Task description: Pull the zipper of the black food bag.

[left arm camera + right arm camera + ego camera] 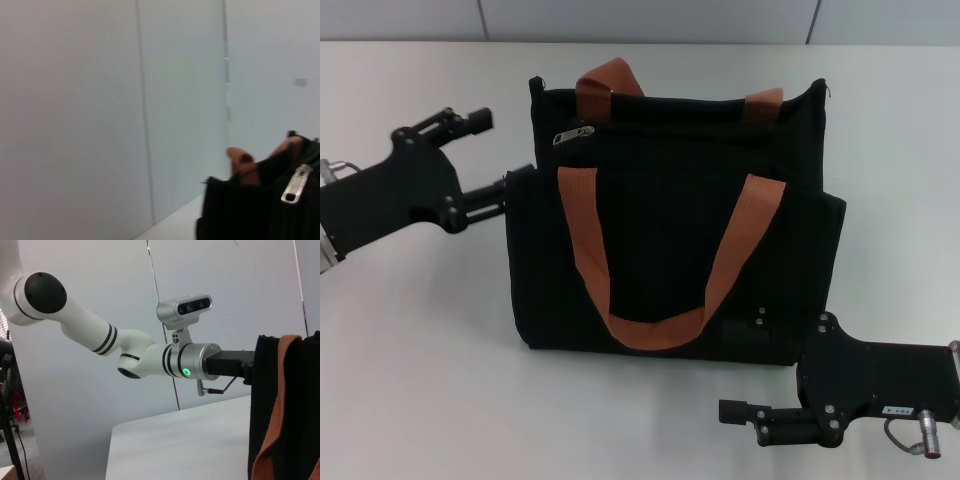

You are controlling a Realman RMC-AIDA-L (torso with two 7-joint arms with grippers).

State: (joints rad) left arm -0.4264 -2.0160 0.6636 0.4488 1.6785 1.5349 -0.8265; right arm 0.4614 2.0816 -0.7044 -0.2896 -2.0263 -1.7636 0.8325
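Note:
The black food bag [670, 255] stands on the white table with two orange-brown handles [650, 330]. The silver zipper pull [573, 134] lies at the left end of the zip line along the bag's upper edge. My left gripper [492, 155] is open at the bag's upper left corner. One finger is behind the corner and the other is in open air beside the bag, a short way left of the pull. The left wrist view shows the pull [296, 185] and the bag's top [235, 210] close by. My right gripper [745, 415] rests low on the table in front of the bag's right corner.
The white table [420, 350] spreads around the bag, with a pale wall behind it. The right wrist view shows the bag's side [300, 405] and my left arm [150, 360] reaching toward it.

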